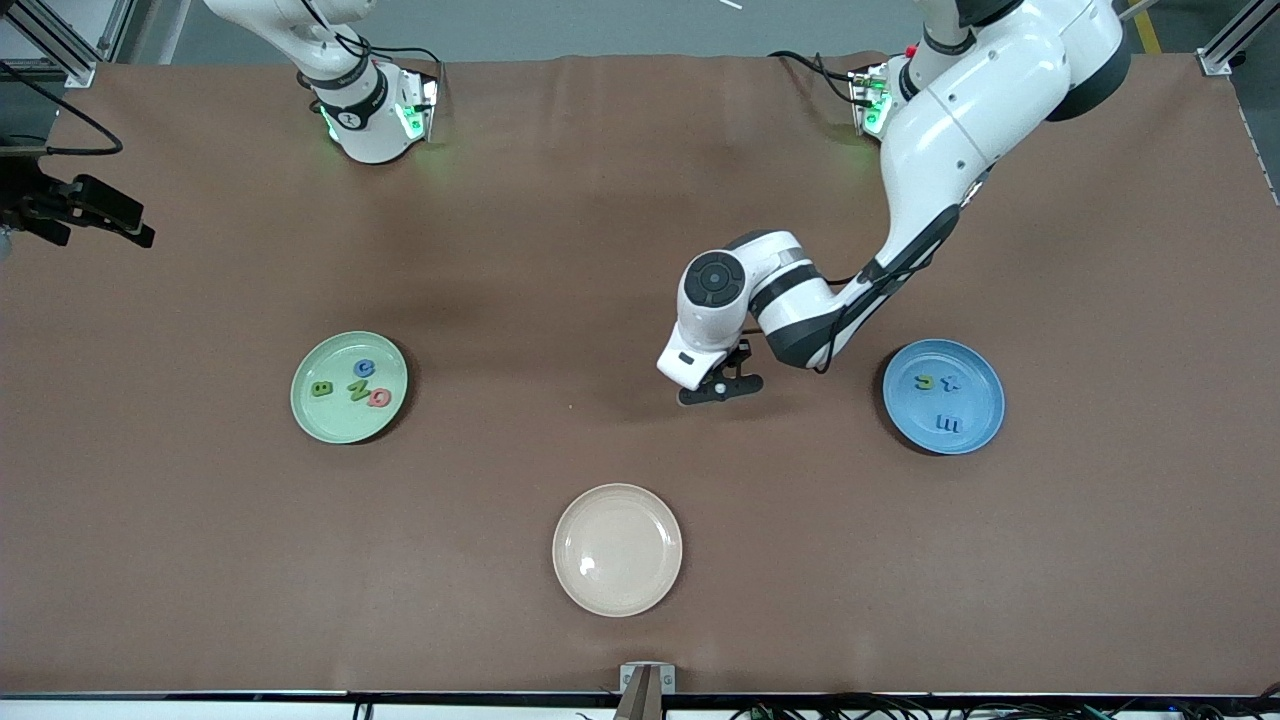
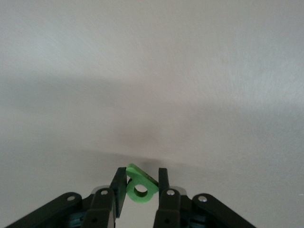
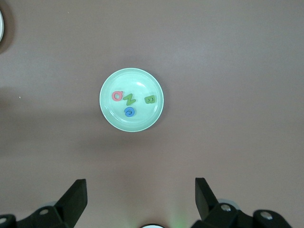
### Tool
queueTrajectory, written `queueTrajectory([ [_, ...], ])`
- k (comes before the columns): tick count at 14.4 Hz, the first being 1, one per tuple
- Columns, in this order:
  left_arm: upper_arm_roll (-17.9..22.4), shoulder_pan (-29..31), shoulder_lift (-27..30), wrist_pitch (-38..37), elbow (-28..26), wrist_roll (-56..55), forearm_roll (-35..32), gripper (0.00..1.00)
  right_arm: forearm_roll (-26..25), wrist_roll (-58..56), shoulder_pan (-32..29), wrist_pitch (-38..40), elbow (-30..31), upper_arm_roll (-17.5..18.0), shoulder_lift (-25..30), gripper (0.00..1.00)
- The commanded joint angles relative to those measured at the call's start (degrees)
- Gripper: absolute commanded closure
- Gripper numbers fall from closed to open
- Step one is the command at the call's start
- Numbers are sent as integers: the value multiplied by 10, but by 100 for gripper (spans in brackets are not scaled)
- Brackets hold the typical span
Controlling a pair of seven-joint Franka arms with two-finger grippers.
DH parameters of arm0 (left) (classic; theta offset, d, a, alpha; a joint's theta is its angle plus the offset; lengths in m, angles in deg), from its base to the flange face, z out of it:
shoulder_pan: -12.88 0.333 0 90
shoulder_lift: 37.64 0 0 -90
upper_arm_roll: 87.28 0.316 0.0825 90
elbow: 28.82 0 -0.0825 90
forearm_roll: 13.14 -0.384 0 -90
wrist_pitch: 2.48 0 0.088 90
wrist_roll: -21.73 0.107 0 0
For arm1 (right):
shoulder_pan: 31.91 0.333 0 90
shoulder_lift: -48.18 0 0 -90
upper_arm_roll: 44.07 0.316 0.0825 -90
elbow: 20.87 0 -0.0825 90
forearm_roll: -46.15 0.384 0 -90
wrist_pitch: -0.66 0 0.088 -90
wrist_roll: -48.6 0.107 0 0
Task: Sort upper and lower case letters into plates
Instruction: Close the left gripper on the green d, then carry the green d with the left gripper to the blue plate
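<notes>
My left gripper (image 1: 719, 388) hangs over bare table between the two task plates. It is shut on a small green letter (image 2: 141, 186) with a round hole, pinched between the fingers (image 2: 163, 176). The pale mint green plate (image 1: 305, 410) lies toward the right arm's end and holds several letters: a green one (image 1: 321, 389), a blue one (image 1: 365, 368), another green (image 1: 358, 389) and a red one (image 1: 379, 398). The blue plate (image 1: 975, 400) at the left arm's end holds three letters (image 1: 948, 424). My right gripper (image 3: 140, 199) is open and empty, high above the mint plate (image 3: 111, 118).
A cream-white plate (image 1: 617, 549) lies nearer to the front camera, between the two other plates, with nothing on it. My black right gripper (image 1: 75, 210) juts in at the right arm's end of the table. Brown table cloth covers everything else.
</notes>
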Motion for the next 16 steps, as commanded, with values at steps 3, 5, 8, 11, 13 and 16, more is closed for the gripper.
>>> queueTrajectory([
  [3,-187,245,51,-92,-66,120,10,85,-7,-5,-4,-6,19,4,17,0],
  [5,-266,378,51,-97,-128,184,-12,85,-7,-5,-4,-5,19,4,17,0],
  [8,-297,462,48,-97,-189,213,-87,85,-7,-5,-4,-5,19,4,17,0],
  [11,-297,515,44,-70,-223,246,-118,86,-7,-2,-4,-5,19,3,18,0],
  [13,-295,566,43,-34,-246,297,-119,86,-8,2,-4,-5,19,4,18,0],
  [16,-276,601,42,5,-263,345,-136,86,-7,3,-4,-4,19,4,18,0],
])
